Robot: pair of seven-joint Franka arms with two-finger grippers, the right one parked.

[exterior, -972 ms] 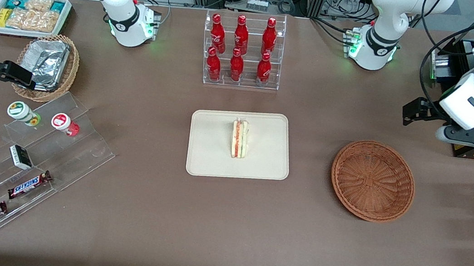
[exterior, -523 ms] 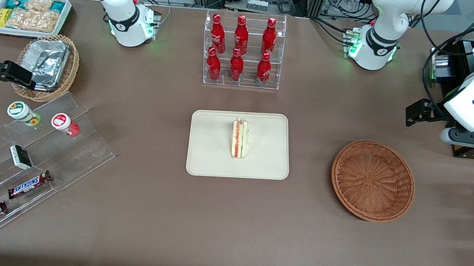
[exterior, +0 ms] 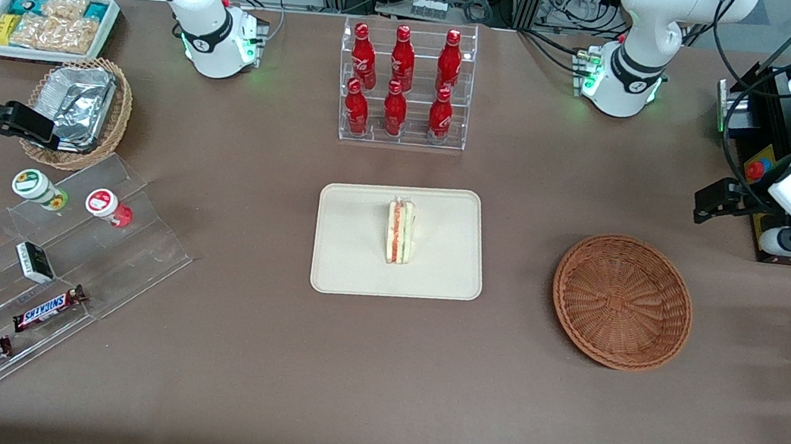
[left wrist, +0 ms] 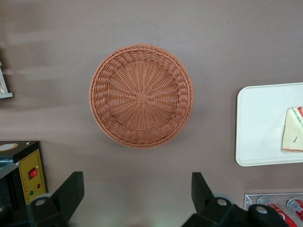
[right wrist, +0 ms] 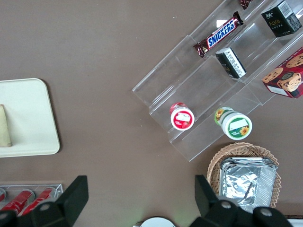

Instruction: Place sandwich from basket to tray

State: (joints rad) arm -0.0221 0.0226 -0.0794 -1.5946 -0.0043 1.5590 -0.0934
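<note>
One sandwich lies on tray, well apart from spread-fingered pincer.

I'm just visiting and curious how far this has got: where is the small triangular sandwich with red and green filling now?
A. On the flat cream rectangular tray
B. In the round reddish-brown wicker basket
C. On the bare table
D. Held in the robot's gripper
A: the sandwich stands on the tray; the basket is empty, and the open gripper hangs above the table beside it.
</note>
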